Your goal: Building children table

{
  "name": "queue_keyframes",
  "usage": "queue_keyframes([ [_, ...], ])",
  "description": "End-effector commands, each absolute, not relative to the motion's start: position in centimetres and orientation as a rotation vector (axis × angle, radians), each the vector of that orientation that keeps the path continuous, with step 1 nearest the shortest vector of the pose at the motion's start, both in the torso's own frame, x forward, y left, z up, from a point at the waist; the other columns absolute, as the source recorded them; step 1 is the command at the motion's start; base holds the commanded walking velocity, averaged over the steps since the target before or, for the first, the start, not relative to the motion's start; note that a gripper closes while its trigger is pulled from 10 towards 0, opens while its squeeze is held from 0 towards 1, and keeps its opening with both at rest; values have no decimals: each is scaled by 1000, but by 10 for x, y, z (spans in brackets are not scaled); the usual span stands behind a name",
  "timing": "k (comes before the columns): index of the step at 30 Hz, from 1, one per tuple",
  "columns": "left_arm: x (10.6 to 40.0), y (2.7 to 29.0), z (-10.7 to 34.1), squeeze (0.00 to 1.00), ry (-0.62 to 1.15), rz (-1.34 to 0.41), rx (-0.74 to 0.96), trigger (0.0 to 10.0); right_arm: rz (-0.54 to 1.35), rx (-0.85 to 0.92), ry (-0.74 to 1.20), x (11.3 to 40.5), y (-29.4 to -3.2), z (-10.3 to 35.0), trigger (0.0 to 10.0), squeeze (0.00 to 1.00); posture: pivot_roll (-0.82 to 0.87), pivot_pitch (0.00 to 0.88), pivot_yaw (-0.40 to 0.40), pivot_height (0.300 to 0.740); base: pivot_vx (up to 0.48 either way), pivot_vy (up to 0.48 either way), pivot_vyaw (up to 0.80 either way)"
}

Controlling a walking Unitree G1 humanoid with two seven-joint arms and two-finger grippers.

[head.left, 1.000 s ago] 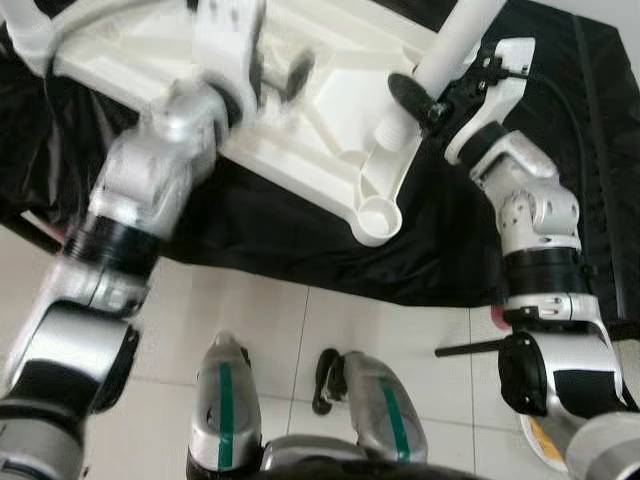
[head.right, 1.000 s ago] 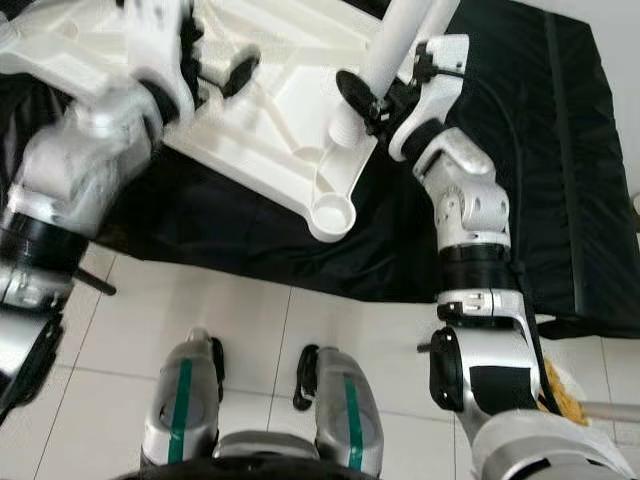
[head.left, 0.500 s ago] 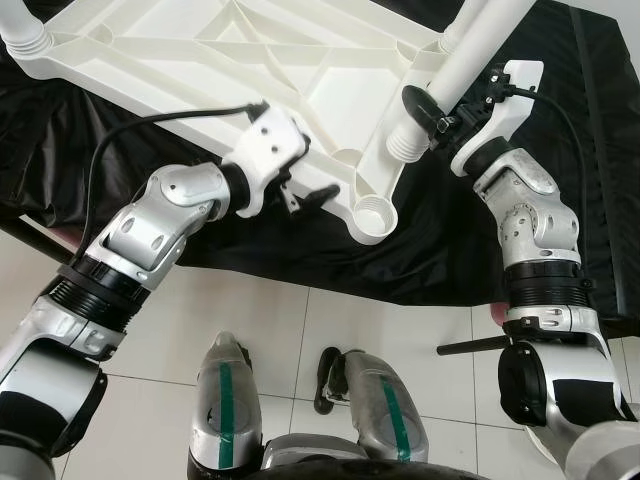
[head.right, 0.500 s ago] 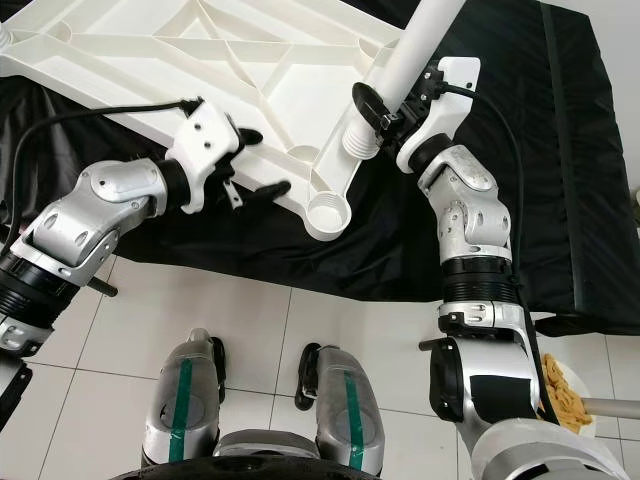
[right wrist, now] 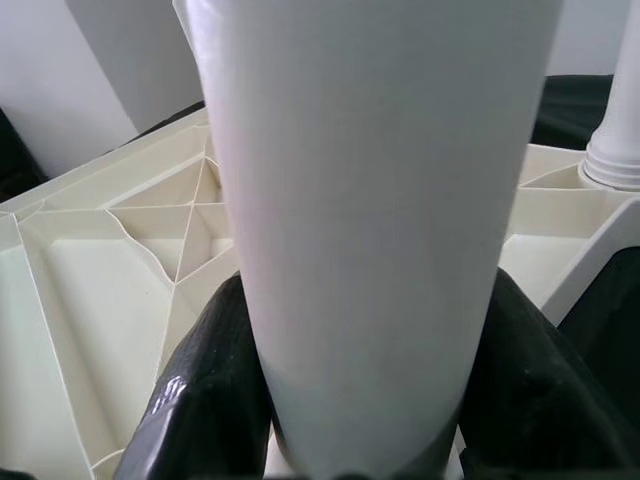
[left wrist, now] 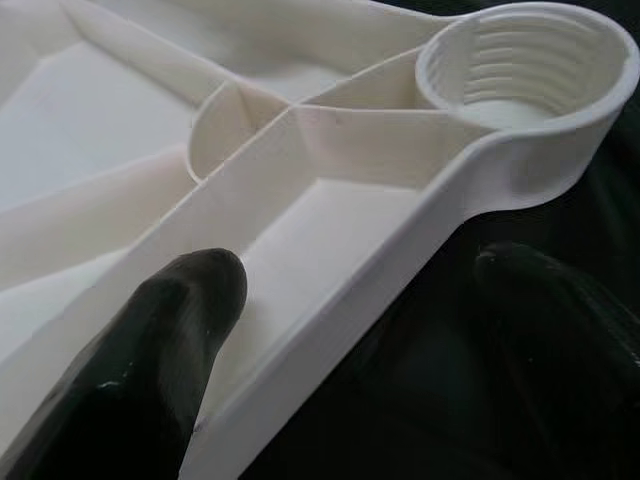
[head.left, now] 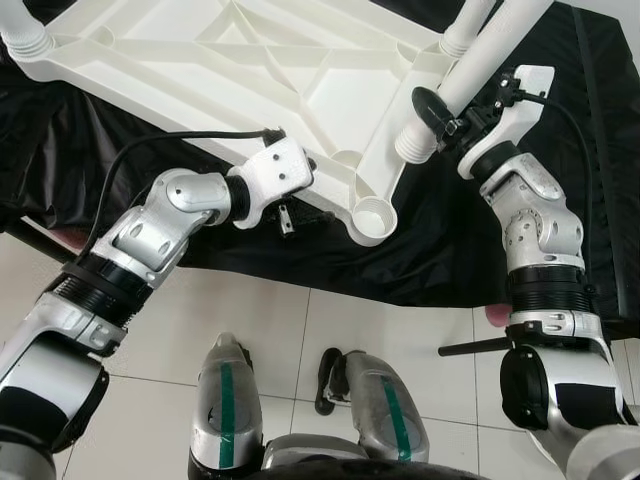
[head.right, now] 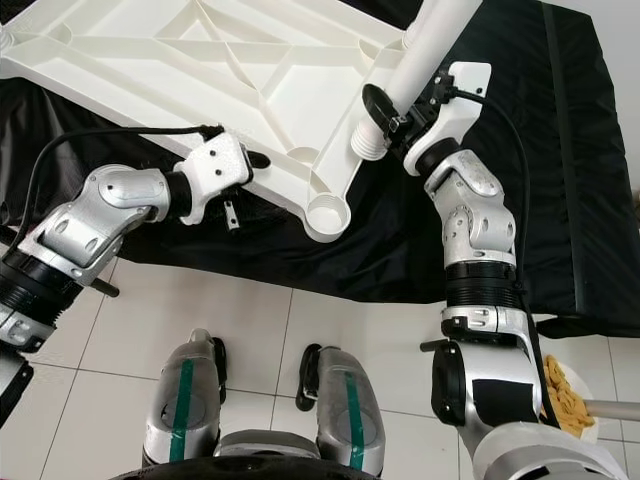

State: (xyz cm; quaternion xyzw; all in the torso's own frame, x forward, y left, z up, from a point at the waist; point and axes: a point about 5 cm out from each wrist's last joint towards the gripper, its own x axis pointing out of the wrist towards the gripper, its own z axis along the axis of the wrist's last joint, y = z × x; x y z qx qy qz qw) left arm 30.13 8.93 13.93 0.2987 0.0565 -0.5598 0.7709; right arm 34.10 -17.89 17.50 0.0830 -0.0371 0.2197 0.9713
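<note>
Right tool (head.right: pixel 388 112) is clamped around a white table leg (head.right: pixel 425 50), fingers (right wrist: pixel 205 400) pressed on both sides; the leg's threaded end is held just beside the tabletop's edge, above the black sheet (head.right: pixel 560 180). Left tool (head.left: pixel 300 195) is set wide apart astride the tabletop's (head.left: pixel 200 60) side rim, one finger (left wrist: pixel 150 350) inside a rib pocket, the other below on the sheet; contact with the rim cannot be told. The tabletop is laid upside down, ribs up. The near corner socket (left wrist: pixel 520 60) is empty, threads visible. Another leg (head.left: pixel 462 30) is already seated in the far socket. Tiled floor (head.left: pixel 300 330) lies open below the sheet edge.
</note>
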Motion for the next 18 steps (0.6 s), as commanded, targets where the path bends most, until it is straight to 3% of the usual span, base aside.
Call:
queue_keyframes([
  [1,300,86,132,0,133,-1220,683,10000,428,172,-92,340,-183,177,10000,0,87,54,-64,740,0,0,0],
  [18,333,69,136,0,61,-1020,723,10000,403,190,-107,335,-183,178,10000,0,59,44,-52,740,0,0,0],
])
